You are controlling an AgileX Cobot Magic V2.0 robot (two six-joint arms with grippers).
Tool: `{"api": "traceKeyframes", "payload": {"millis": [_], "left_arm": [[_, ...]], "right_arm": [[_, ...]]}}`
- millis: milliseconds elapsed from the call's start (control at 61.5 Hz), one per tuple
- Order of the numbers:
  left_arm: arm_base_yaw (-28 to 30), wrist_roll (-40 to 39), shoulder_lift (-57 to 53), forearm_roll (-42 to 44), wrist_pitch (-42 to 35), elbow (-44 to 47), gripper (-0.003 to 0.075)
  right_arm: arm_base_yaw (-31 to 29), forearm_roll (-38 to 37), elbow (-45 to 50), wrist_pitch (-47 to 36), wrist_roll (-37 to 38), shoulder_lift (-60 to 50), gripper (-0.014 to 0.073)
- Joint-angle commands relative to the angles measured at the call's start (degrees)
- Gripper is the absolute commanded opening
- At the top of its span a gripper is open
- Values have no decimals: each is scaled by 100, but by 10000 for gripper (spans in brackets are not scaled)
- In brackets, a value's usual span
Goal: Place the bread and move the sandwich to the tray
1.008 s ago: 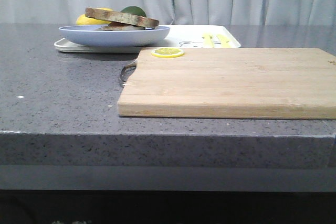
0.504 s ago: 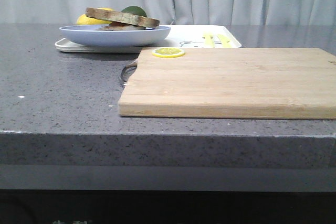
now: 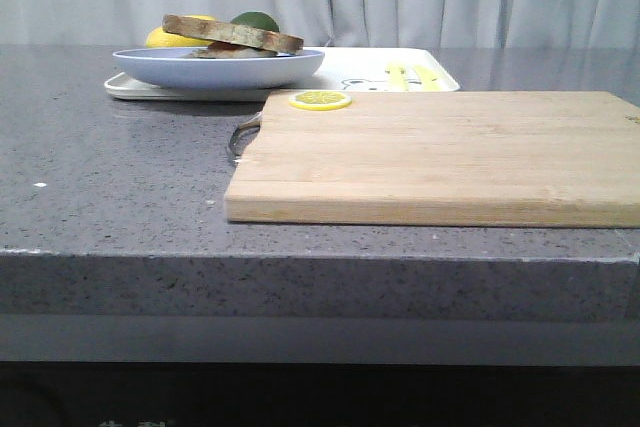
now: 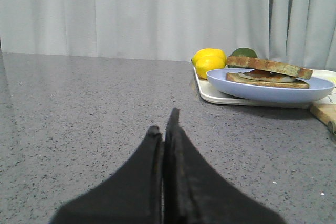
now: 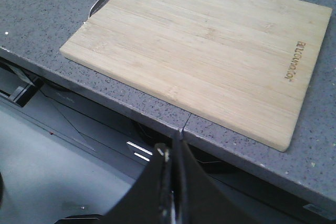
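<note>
Already plated — sandwich (image 3: pixel 232 36) on blue plate (image 3: pixel 220 69) atop tray (image 3: pixel 400 72), both grippers — left gripper (image 4: pixel 164 129), right gripper (image 5: pixel 172 148) — closed, empty

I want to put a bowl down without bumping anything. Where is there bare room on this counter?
The cutting board is bare except for the lemon slice at its far left corner. The grey counter left of the board, in front of the tray, is open too. The tray's left end is crowded: the plate with the sandwich and fruit behind.

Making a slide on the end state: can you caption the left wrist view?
Shut left gripper over grey counter; sandwich on blue plate, on white tray.
</note>
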Motion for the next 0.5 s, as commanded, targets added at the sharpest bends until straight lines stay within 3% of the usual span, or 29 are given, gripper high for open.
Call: {"api": "traceKeyframes", "payload": {"millis": [0,195,488], "left_arm": [[17,-48,-126,-49,-412,5,-20],[17,-48,-126,-49,-412,5,-20],[17,-48,-126,-49,-412,5,-20]], "right_arm": [[-173,-6,-103,-379,-26,-80,-69],[-1100,-6,435,-787,-26,-539,-69],[-2356,175,2733,-3933,-26,-1845,-69]]}}
